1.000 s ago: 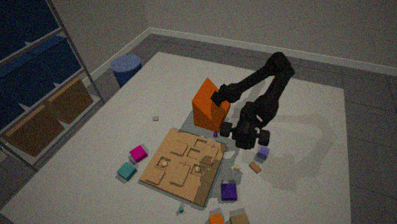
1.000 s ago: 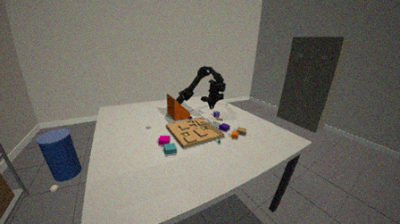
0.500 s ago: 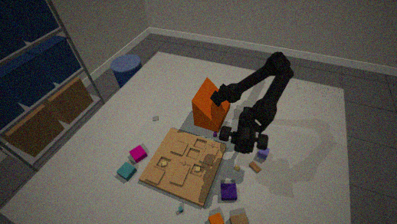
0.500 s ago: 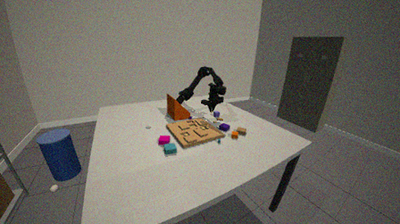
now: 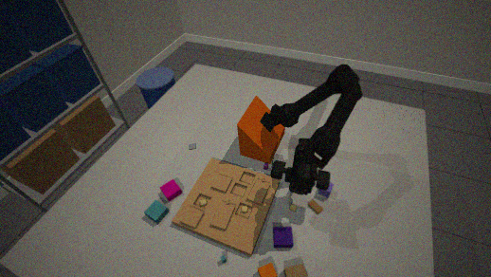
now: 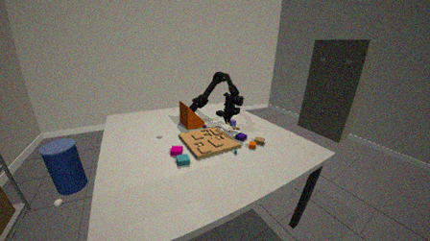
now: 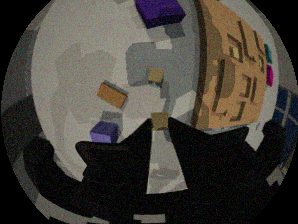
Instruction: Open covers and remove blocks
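My gripper (image 5: 299, 191) (image 6: 227, 120) (image 7: 158, 120) is shut on a small tan block (image 7: 159, 120), right of the wooden puzzle board (image 5: 179, 218) (image 6: 201, 154) (image 7: 197, 118) in the top view, above the table. Another small tan block (image 5: 293, 208) (image 7: 155, 75) lies on the table below. On the board, two square wells (image 5: 247, 177) (image 5: 239, 189) look open and empty. Two more wells show a pale round piece (image 5: 203, 201) and a pale round piece (image 5: 244, 209). Flat covers (image 5: 221, 182) (image 5: 221, 216) lie beside them. The held block is hidden in the top and exterior views.
An orange wedge (image 5: 256, 138) (image 6: 190, 117) stands behind the board. A magenta block (image 5: 171, 190) and teal block (image 5: 156, 211) lie left. A dark purple block (image 5: 282, 236), orange block (image 5: 267, 270), tan block (image 5: 296, 270), brown block (image 5: 315, 206) and lavender block (image 7: 104, 132) lie right.
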Robot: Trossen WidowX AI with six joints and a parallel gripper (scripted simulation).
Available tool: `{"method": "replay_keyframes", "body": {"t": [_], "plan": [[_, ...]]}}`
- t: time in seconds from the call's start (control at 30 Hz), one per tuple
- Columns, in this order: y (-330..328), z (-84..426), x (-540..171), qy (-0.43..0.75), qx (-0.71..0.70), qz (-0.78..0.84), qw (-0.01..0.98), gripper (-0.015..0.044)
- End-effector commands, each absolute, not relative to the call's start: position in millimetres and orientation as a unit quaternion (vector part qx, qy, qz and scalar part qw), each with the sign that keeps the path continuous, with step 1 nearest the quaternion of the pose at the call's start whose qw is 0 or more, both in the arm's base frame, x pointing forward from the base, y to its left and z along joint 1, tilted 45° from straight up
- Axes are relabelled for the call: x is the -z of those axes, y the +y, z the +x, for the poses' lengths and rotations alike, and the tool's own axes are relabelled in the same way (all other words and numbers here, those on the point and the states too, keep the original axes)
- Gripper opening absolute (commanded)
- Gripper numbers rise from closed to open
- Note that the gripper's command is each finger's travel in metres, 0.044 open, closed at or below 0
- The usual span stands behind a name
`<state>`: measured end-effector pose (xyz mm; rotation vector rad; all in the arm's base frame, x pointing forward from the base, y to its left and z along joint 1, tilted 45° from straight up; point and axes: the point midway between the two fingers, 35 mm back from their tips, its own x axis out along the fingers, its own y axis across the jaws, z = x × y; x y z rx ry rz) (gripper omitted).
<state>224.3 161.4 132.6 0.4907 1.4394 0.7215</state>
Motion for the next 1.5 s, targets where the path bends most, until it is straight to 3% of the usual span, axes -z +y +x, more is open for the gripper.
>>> {"method": "replay_keyframes", "body": {"t": [0.0, 0.93, 1.37, 1.47], "plan": [[165, 223, -127, 0.640, -0.317, 0.217, 0.665, 0.0080], [197, 216, -99, 0.638, -0.321, 0.223, 0.664, 0.0080], [196, 217, -103, 0.636, -0.324, 0.222, 0.664, 0.0421], [190, 218, -107, 0.637, -0.323, 0.221, 0.664, 0.0440]]}}
